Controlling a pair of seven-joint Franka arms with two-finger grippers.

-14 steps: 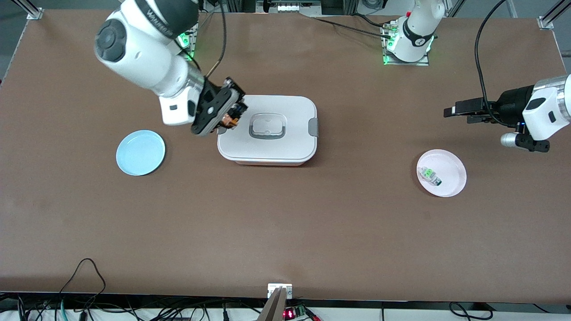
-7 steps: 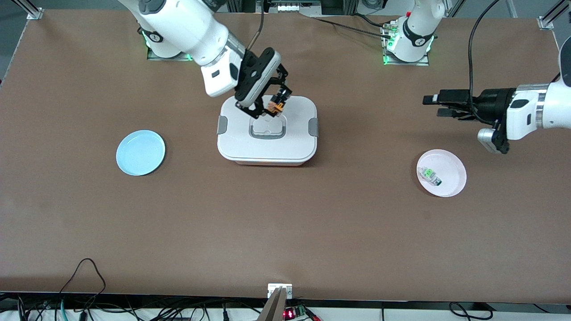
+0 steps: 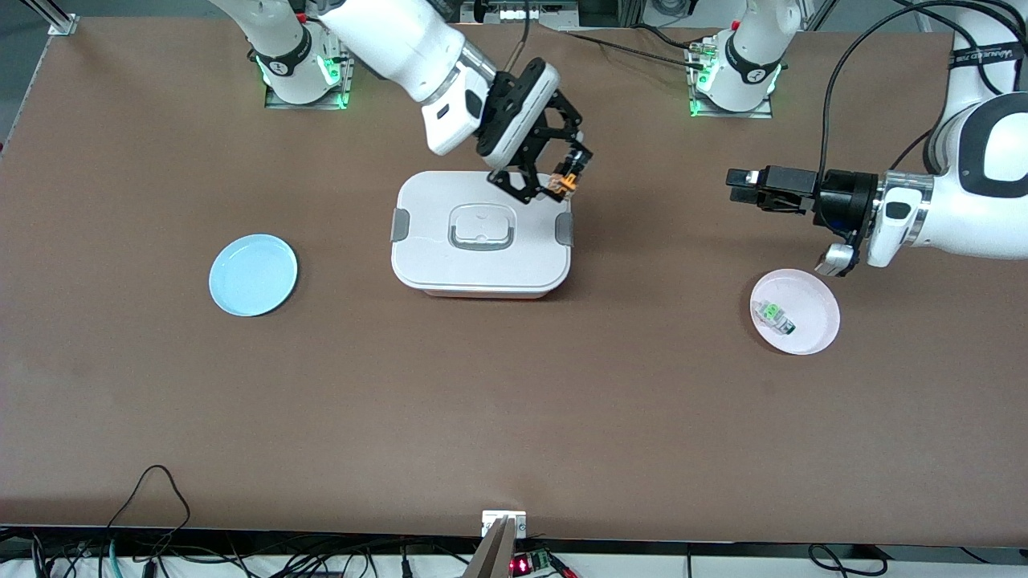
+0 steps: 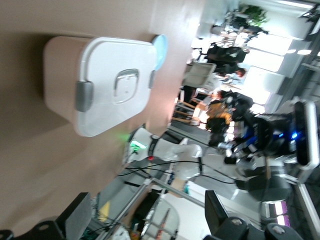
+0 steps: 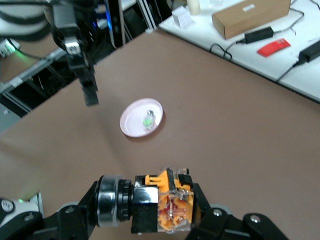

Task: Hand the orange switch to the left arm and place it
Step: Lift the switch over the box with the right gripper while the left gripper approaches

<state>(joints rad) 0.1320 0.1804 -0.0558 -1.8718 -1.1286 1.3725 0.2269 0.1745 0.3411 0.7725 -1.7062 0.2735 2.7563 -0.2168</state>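
My right gripper (image 3: 562, 178) is shut on the orange switch (image 3: 568, 183) and holds it in the air over the end of the white box (image 3: 450, 261) that faces the left arm. In the right wrist view the switch (image 5: 162, 205) sits crosswise between the fingers of the right gripper (image 5: 160, 212), with its round black end sticking out to one side. My left gripper (image 3: 737, 186) is open and empty. It hovers level above the table between the box and the pink plate (image 3: 815, 301), pointing at the box. The left wrist view shows the box (image 4: 102, 60) and the left gripper (image 4: 147, 220), its fingers wide apart.
The pink plate holds a green-and-white component (image 3: 775, 315), which also shows in the right wrist view (image 5: 148, 120). A light blue plate (image 3: 253, 274) lies toward the right arm's end of the table. The box has grey latches (image 3: 565, 229) at both ends.
My right gripper has carried the switch from the box's end near the blue plate across the lid to the end nearest the left arm. My left gripper has moved toward the box.
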